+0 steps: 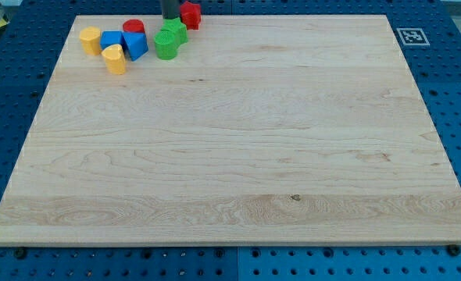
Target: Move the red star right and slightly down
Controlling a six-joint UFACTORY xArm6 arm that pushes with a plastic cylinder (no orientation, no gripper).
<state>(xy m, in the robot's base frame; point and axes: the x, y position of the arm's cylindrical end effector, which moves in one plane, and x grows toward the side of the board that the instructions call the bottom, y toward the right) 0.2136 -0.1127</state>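
Note:
The red star [191, 15] sits at the top edge of the wooden board [238, 140], left of centre. My dark rod comes down from the view's top just left of the star; its tip [171, 18] is right beside the star's left side, above the green blocks. Whether the tip touches the star I cannot tell.
Just below the tip are two green blocks [169, 39]. Further left are a red cylinder [134, 28], two blue blocks [124, 42], a yellow block [91, 39] and a yellow heart-like block [115, 58]. A marker tag [411, 36] sits at the board's top right.

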